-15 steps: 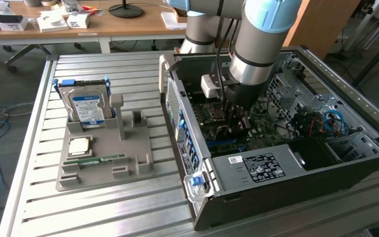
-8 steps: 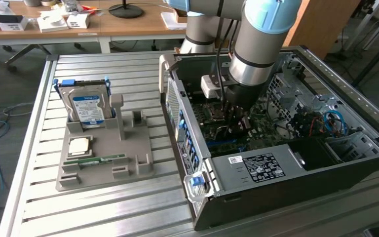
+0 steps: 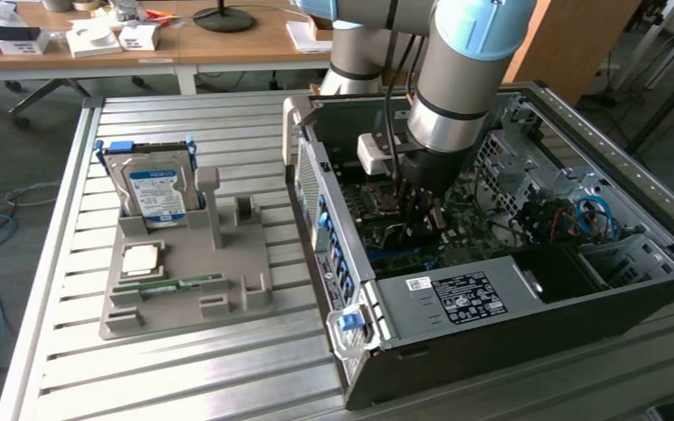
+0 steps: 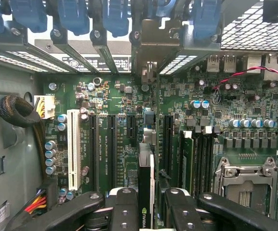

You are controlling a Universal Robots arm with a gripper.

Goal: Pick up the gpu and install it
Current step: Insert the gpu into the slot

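Observation:
The gpu (image 4: 146,173) is seen edge-on in the wrist view. It is a thin dark card with a small green logo near the fingers, and its metal bracket (image 4: 151,48) reaches the case's rear slot openings. My gripper (image 4: 146,204) is shut on it, with a black finger (image 4: 124,207) on one side and another (image 4: 182,207) on the other. The card stands upright over the green motherboard (image 4: 119,101), among the black expansion slots (image 4: 112,144). In the exterior view my gripper (image 3: 417,210) is down inside the open computer case (image 3: 466,298).
A grey holder (image 3: 185,281) on the slatted table carries a blue-labelled hard drive (image 3: 155,189), a green RAM stick (image 3: 168,285) and a square chip (image 3: 140,257). On the board are a white slot (image 4: 73,149), a CPU socket (image 4: 244,178) and cable bundles (image 4: 18,113).

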